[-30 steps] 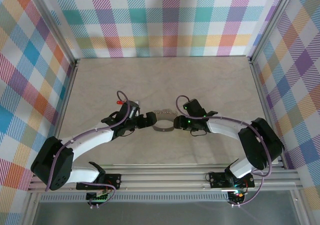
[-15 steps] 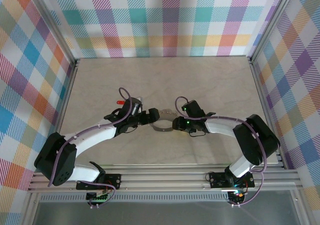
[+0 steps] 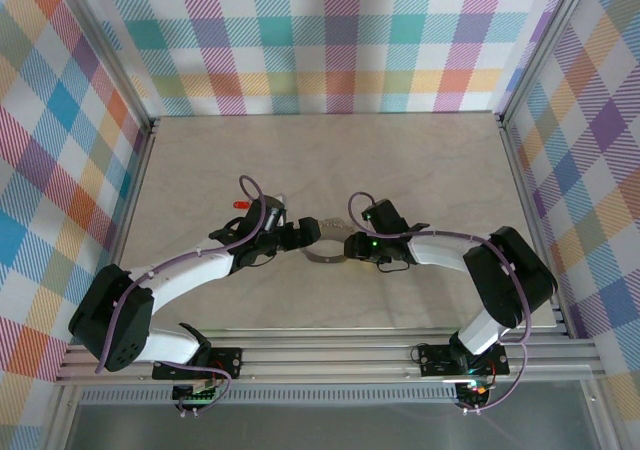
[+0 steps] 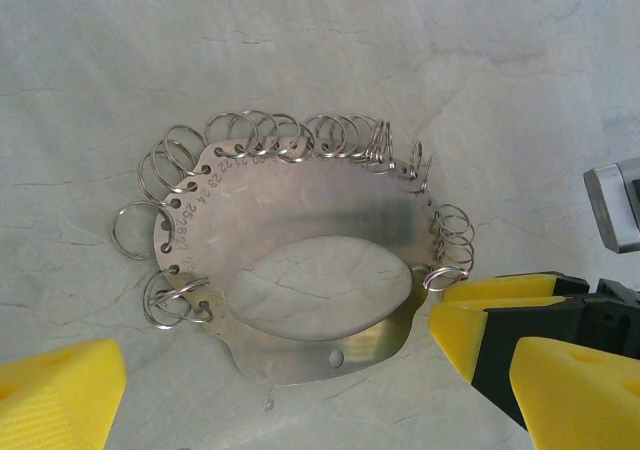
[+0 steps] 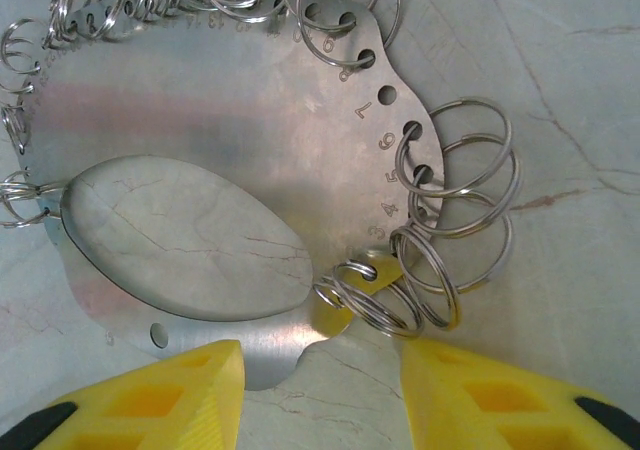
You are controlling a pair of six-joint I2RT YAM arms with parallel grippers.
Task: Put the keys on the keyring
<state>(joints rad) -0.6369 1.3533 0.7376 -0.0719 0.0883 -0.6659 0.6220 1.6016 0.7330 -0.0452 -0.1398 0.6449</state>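
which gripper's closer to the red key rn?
Left. The left gripper is just right of the red key. The right gripper is farther right, across the ring plate.

L arm [image 3: 185,270] & R arm [image 3: 450,248] curve inward from bases at frame bottom, wrists nearly meeting at centre. L gripper [image 3: 306,233]: jaws wide apart. R gripper [image 3: 349,245]: yellow fingers [image 5: 150,400] partly spread, gap betw them, low in wrist view.
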